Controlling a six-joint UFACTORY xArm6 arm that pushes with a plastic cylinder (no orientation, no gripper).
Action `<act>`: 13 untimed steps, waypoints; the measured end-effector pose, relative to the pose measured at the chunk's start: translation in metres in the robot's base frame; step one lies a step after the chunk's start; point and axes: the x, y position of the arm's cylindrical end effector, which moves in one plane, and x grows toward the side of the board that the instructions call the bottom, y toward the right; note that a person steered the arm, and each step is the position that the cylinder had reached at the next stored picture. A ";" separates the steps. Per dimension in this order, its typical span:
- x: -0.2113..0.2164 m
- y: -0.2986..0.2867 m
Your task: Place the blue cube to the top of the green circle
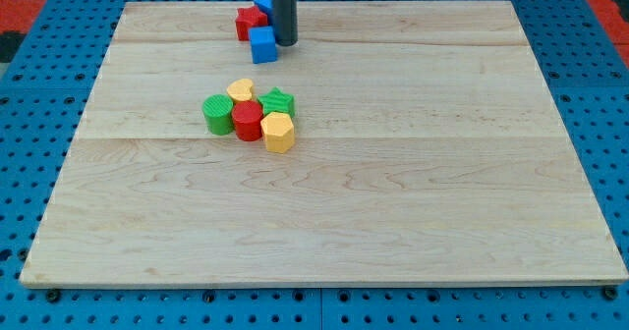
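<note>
The blue cube lies near the view's top, just below a red star block. My tip stands right beside the cube's right side, touching or nearly touching it. The green circle lies lower on the board at the left end of a cluster, well below and left of the cube.
The cluster also holds a yellow heart-like block, a red cylinder, a green star and a yellow hexagon. Another blue block peeks out behind the rod at the view's top. The wooden board sits on a blue pegboard.
</note>
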 end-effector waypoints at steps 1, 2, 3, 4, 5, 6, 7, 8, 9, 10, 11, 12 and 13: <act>0.007 -0.052; 0.038 -0.089; 0.047 -0.105; 0.030 -0.095; -0.014 -0.076; -0.005 -0.091; 0.019 -0.119; 0.022 -0.158; 0.012 -0.184; 0.049 -0.221; 0.060 -0.161; 0.043 -0.154; 0.039 -0.135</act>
